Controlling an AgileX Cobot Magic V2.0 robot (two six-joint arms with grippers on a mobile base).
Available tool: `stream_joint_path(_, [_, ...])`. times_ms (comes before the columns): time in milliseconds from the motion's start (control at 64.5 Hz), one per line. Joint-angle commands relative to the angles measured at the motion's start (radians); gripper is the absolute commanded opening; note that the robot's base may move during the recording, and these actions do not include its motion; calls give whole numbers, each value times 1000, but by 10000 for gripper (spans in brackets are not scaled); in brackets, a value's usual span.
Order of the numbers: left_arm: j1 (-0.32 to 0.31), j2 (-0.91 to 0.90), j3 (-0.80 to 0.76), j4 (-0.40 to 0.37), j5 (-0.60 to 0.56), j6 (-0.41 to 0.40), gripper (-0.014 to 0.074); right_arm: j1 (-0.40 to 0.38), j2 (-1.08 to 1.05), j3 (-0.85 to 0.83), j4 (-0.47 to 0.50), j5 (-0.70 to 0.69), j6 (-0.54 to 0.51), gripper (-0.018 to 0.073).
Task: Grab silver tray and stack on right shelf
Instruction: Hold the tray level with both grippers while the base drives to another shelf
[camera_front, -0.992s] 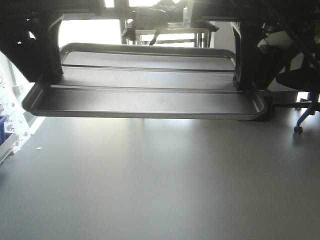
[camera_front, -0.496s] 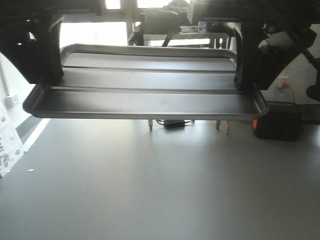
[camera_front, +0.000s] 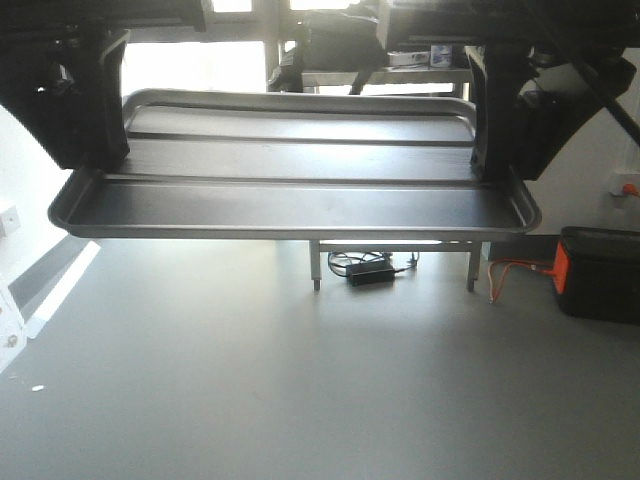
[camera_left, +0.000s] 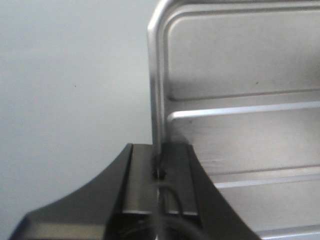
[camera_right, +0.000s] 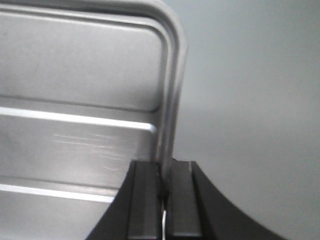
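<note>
Nothing written, no label, brand or number, was legible in any view. The shiny rectangular stainless-steel tray (camera_front: 290, 205) showed only bare metal, and the small blurred items (camera_front: 420, 55) on the distant steel table (camera_front: 470, 262) could not be read.

The silver tray (camera_front: 300, 205) is bare metal, seemingly stainless steel, with a brushed satin bottom and a brighter, polished rim. Its raised ribs glint white, and fine hairline scratches mark the bottom in the right wrist view. The left gripper (camera_left: 159, 155) and right gripper (camera_right: 164, 170) look like smooth, matt black plastic. The floor (camera_front: 300, 380) is smooth grey with a soft sheen. A box (camera_front: 600, 275) beyond seems to be black and orange plastic. The frame legs (camera_front: 316, 262) are dull metal.
</note>
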Motion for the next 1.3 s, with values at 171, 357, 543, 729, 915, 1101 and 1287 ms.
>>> stream_joint_path(171, [-7, -35, -30, -13, -21, 19, -94, 0, -41, -28, -20, -66, -22, 56])
stream_joint_path(357, [-7, -35, -30, -13, -21, 19, -94, 0, -41, -28, -20, -66, -22, 56])
stream_joint_path(543, [-7, -35, -30, -13, -21, 19, -94, -2, -41, -28, -21, -66, -22, 56])
stream_joint_path(729, [-7, -35, -30, -13, -21, 19, -94, -4, -41, -28, -22, -66, -22, 56])
stream_joint_path(915, [-7, -35, -30, -13, -21, 19, -94, -4, -41, -28, -22, -66, -22, 56])
stream_joint_path(1101, [-7, -35, -30, -13, -21, 19, -94, -4, -41, -28, -22, -66, -22, 56])
stream_joint_path(1287, [-7, -35, -30, -13, -21, 19, -94, -4, -41, -28, -22, -66, -22, 56])
